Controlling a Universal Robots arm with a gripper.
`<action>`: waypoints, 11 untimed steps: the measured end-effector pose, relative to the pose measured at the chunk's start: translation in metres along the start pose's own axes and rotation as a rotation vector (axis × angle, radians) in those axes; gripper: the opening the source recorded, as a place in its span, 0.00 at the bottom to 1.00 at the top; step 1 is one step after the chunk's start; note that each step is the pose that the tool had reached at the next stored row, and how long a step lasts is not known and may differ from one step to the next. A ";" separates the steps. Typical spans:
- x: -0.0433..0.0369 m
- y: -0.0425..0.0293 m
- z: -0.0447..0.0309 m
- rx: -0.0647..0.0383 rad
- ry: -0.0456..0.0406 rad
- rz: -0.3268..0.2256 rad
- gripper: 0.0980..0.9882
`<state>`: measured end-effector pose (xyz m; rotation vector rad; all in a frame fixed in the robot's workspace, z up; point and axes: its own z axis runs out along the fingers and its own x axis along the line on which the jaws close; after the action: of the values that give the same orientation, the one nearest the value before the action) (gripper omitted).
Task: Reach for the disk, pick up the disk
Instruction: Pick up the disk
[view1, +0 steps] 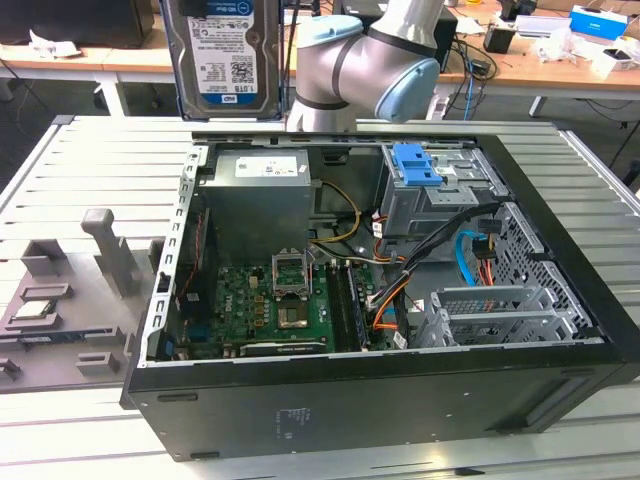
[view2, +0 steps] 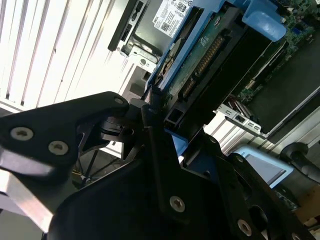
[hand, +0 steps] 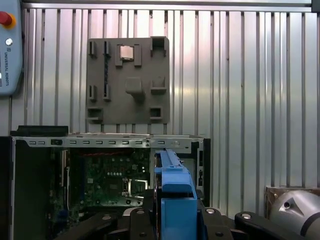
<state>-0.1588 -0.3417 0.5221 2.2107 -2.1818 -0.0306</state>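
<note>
Evidently the gripper (view2: 162, 120) was clamped on the disk (view1: 225, 55), holding it upright above the computer case (view1: 380, 410), clear of its cables (view1: 465, 262).

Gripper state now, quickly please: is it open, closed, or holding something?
Gripper: closed on the disk, which it holds upright, above the open computer case.

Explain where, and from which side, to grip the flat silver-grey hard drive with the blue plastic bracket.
Pinch the flat silver-grey hard drive across its thickness at one end, approaching end-on: its broad faces are flat and parallel. The black gripper seems to hold it so, upright above the open black computer case.
</note>
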 end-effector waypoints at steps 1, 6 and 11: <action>-0.0002 -0.0024 0.0000 0.000 0.0000 0.000 0.30; -0.0007 -0.0166 0.0042 -0.001 0.0019 0.000 0.30; -0.0008 -0.0273 0.0087 -0.002 0.0029 0.000 0.30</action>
<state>-0.1318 -0.3406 0.5124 2.2086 -2.1794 -0.0292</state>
